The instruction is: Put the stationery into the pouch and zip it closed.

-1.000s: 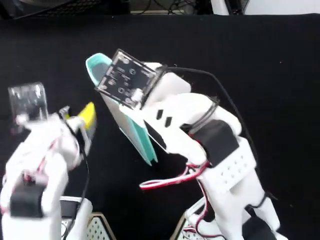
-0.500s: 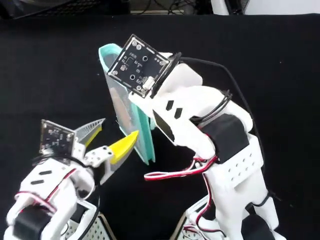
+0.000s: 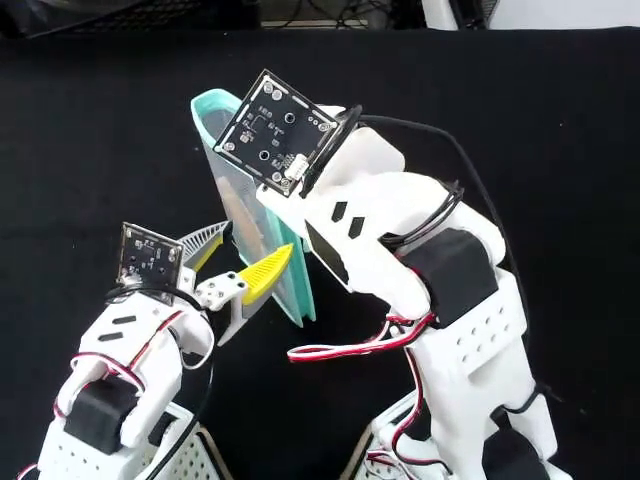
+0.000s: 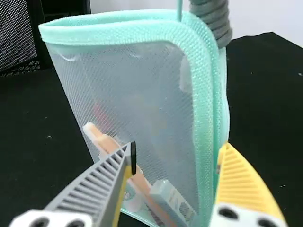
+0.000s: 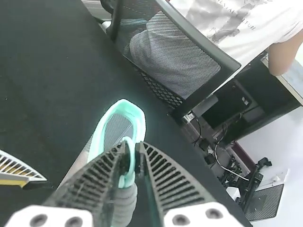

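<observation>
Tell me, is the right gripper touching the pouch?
Touching. The right wrist view shows the right gripper clamped on the teal edge of the pouch.

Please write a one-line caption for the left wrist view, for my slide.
Open left gripper faces the upright mesh pouch, stationery visible inside.

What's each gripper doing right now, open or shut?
Left gripper: open, straddling the pouch edge.
Right gripper: closed on the pouch.
</observation>
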Robot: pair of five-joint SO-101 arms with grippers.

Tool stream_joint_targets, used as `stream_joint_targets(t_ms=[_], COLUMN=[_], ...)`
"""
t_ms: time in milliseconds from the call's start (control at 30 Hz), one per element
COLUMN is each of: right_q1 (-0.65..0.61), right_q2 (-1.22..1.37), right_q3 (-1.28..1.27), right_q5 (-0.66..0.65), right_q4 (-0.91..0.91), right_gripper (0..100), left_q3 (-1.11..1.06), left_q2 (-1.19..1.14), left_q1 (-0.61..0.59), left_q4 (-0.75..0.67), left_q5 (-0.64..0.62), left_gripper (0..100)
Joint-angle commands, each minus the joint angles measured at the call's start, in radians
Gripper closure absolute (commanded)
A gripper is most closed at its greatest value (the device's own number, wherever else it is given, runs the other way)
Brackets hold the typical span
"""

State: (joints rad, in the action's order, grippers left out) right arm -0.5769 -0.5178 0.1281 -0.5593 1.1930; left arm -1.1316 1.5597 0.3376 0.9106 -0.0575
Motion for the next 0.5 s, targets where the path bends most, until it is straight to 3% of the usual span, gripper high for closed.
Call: stream_joint_targets(t_ms=[0, 167, 467], right_q1=[0.012, 0.012, 0.012], right_q2=[-0.001, -0.005, -0.008], right_q3=[0.058, 0.058, 0.058], right_q5=[-0.009, -0.009, -0.009], right_q4=[0.000, 0.000, 0.020], right_gripper=[98.6, 98.6, 98.6], left_q3=[0.028, -0.024, -0.119], left_q2=[0.003, 0.000, 0.009], left_q1=[0.047, 0.030, -0.226], left_q4=[-0.025, -0.072, -0.097], left_q5=[0.009, 0.018, 0.094], left_gripper=[71, 71, 71])
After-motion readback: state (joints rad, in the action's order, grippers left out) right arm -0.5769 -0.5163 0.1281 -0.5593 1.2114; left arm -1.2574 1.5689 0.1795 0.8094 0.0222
